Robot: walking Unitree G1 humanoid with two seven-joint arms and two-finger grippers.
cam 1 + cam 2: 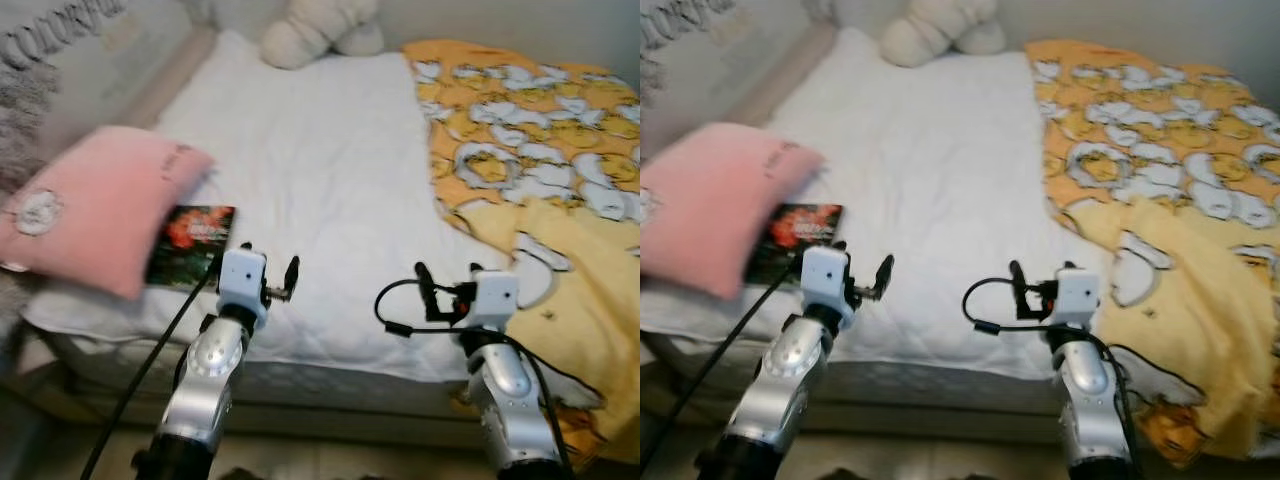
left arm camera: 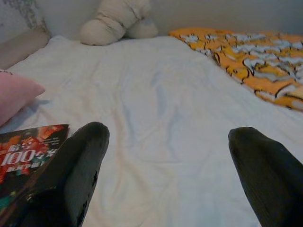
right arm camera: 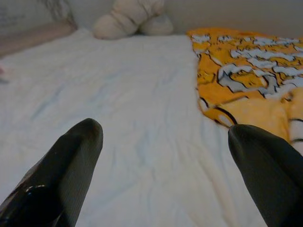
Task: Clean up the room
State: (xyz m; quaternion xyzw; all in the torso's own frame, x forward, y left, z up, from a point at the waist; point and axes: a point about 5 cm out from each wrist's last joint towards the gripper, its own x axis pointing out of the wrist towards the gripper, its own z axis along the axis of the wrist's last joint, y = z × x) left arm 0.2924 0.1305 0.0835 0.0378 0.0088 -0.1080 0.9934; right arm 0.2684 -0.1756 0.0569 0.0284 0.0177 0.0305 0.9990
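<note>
A magazine with a dark red cover (image 1: 190,243) lies on the white bed sheet (image 1: 320,170) near the left edge, partly tucked under a pink pillow (image 1: 95,205). A yellow and orange patterned blanket (image 1: 540,170) lies crumpled over the right side of the bed and hangs off the near edge. My left gripper (image 1: 268,262) hovers open over the near edge of the bed, just right of the magazine (image 2: 28,151). My right gripper (image 1: 448,275) is open too, beside the blanket's edge (image 3: 236,90). Nothing sits between either pair of fingers.
A cream plush toy (image 1: 315,28) sits at the head of the bed against the wall. A grey patterned fabric (image 1: 30,90) lies along the left side. The mattress edge (image 1: 330,385) is right below my arms.
</note>
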